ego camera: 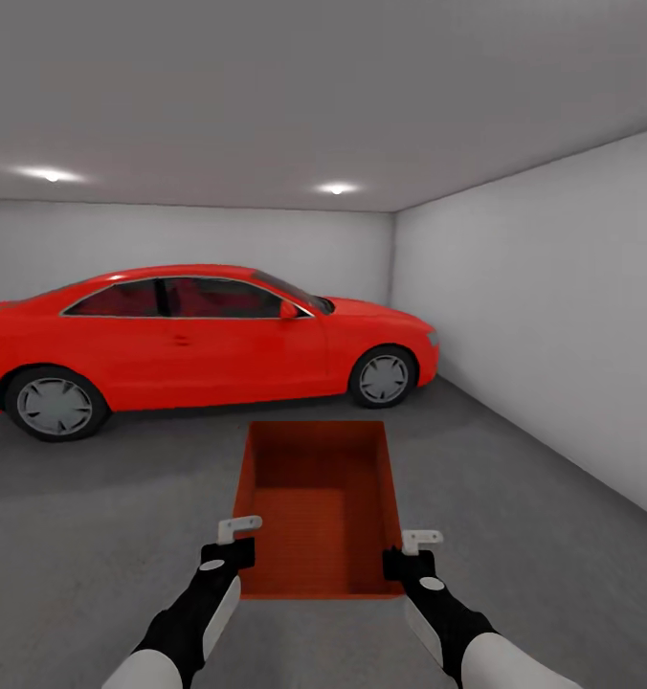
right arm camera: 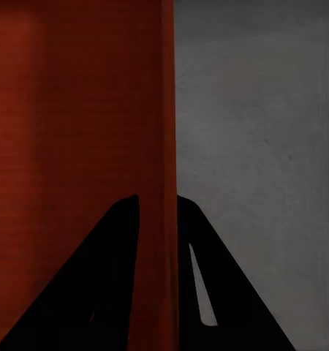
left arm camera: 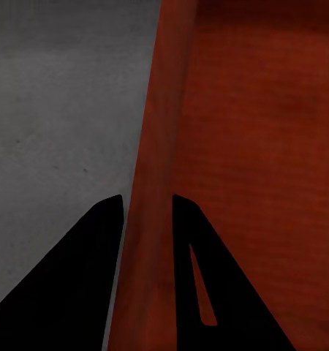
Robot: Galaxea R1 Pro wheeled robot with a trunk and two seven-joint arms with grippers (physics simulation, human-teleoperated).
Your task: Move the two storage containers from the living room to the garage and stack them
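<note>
An orange-red box (ego camera: 319,507), rectangular and lidless with thin plain walls and a faintly ribbed inside, is held out in front of the robot over the matte dark grey floor (ego camera: 553,536) of the garage. The left gripper (ego camera: 235,542) pinches the box's left wall near its front corner, one black wedge-shaped finger on each face of the wall. The right gripper (ego camera: 408,550) clamps the right wall the same way. Beyond the box stands a glossy red car (ego camera: 189,344), side-on, before smooth pale walls (ego camera: 553,316).
</note>
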